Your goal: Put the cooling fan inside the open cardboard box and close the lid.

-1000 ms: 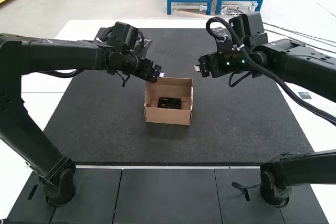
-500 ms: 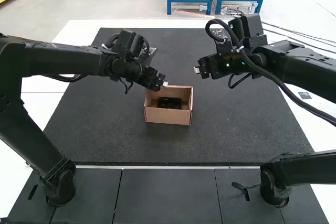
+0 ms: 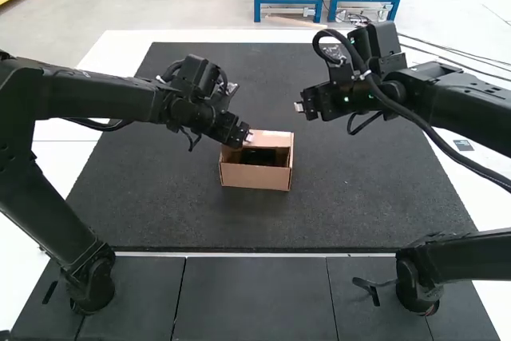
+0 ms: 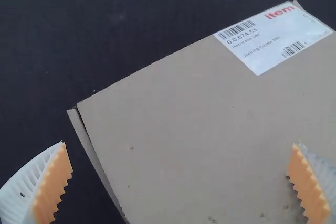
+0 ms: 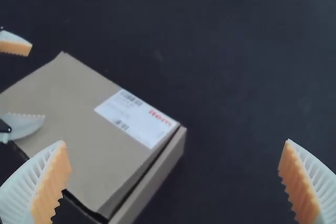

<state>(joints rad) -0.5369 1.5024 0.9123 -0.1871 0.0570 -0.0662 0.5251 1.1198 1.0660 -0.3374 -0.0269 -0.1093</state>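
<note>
Your left gripper (image 3: 243, 135) spread open, orange-padded fingers (image 4: 50, 182) wide over the lid (image 4: 199, 129), lid slanting half-shut across the cardboard box (image 3: 255, 175), cooling fan (image 3: 257, 156) dark inside beneath it, your right gripper (image 3: 301, 107) likewise unclenched, well apart above the black mat (image 3: 359, 197).

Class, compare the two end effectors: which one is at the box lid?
The left end effector: it sits over the lid of the box, fingers spread. The right end effector hangs apart, higher and off to the side.

L end effector (image 3: 242, 135) low, fingers apart; R end effector (image 3: 301, 107) higher, fingers apart.
</note>
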